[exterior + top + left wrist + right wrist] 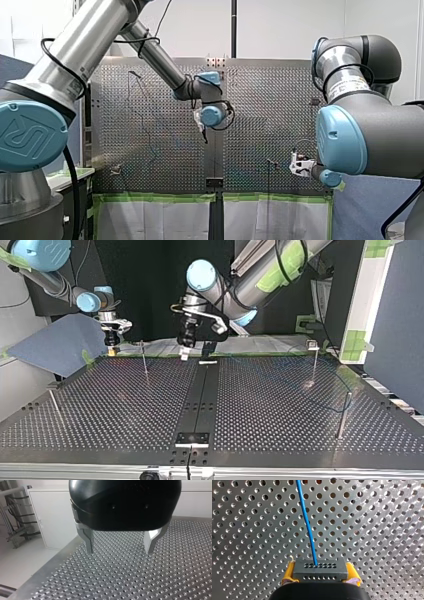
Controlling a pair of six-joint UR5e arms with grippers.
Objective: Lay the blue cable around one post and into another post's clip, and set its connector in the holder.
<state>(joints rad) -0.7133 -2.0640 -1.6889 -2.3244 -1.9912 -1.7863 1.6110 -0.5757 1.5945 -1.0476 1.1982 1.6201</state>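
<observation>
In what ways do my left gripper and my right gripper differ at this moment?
My left gripper is open and empty; my right gripper is shut on the grey connector of the blue cable. The left one shows bare metal fingers; the right one has yellow pads. Both have black bodies and point at the perforated table.

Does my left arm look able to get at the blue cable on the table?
Probably yes: my left gripper hangs open and empty over bare table, nothing blocking it. My right gripper clamps the connector of the blue cable.
</observation>
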